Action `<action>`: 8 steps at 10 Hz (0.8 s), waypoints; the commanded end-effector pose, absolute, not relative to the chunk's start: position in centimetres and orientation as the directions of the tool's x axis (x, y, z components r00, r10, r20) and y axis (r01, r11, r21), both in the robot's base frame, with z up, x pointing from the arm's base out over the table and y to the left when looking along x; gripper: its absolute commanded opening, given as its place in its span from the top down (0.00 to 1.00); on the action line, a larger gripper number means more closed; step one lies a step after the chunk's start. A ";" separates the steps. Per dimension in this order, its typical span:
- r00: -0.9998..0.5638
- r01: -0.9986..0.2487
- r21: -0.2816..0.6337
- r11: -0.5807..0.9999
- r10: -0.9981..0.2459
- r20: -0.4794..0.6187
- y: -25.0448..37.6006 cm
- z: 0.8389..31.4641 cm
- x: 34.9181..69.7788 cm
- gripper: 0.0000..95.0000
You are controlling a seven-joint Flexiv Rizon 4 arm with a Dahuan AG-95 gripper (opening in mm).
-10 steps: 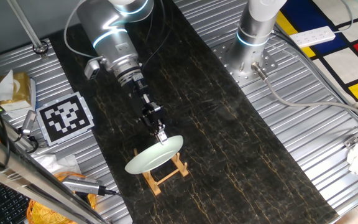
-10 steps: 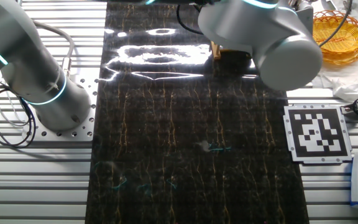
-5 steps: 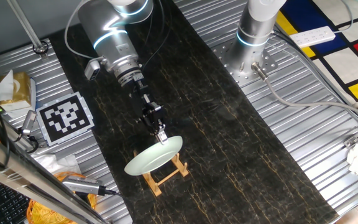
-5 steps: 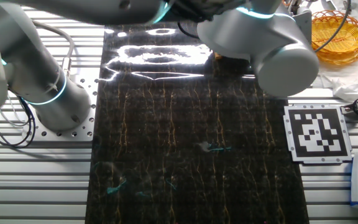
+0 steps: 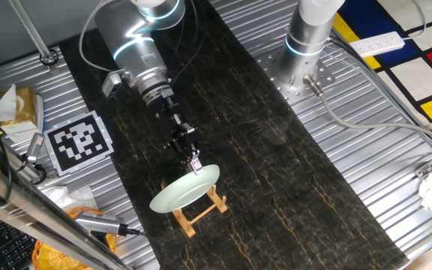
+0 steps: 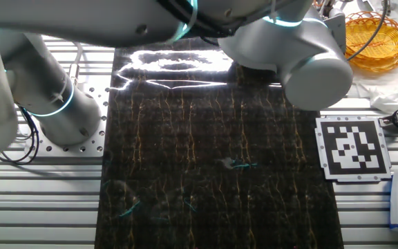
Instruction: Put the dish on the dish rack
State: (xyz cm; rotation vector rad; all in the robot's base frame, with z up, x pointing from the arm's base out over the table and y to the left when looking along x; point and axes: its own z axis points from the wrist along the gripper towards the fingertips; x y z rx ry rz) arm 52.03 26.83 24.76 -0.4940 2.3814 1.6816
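In one fixed view the pale mint-green dish (image 5: 184, 189) hangs tilted just over the small light-wood dish rack (image 5: 199, 210) on the dark mat. The gripper (image 5: 195, 166) is shut on the dish's upper rim, with the arm reaching down from the upper left. Whether the dish touches the rack's pegs I cannot tell. The other fixed view shows only the arm's grey body (image 6: 289, 41); dish, rack and gripper are hidden behind it.
A second arm's base (image 5: 304, 45) stands at the mat's far end. A marker tag (image 5: 79, 141) lies left of the mat, a tissue box (image 5: 17, 105) beyond it. An orange basket (image 6: 375, 38) sits near the mat's corner.
The dish has stayed in place over the rack with the gripper still shut on it. In the other fixed view the arm's body has moved a little.
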 end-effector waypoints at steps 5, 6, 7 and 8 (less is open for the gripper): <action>-0.910 -0.412 0.861 0.300 -0.179 -0.373 26.9 24.8 52.0 1.00; -0.907 -0.419 0.857 0.299 -0.182 -0.380 26.9 24.7 52.0 1.00; -0.902 -0.429 0.853 0.297 -0.186 -0.390 26.9 24.7 52.0 1.00; -0.902 -0.429 0.853 0.298 -0.186 -0.389 26.9 24.7 52.0 1.00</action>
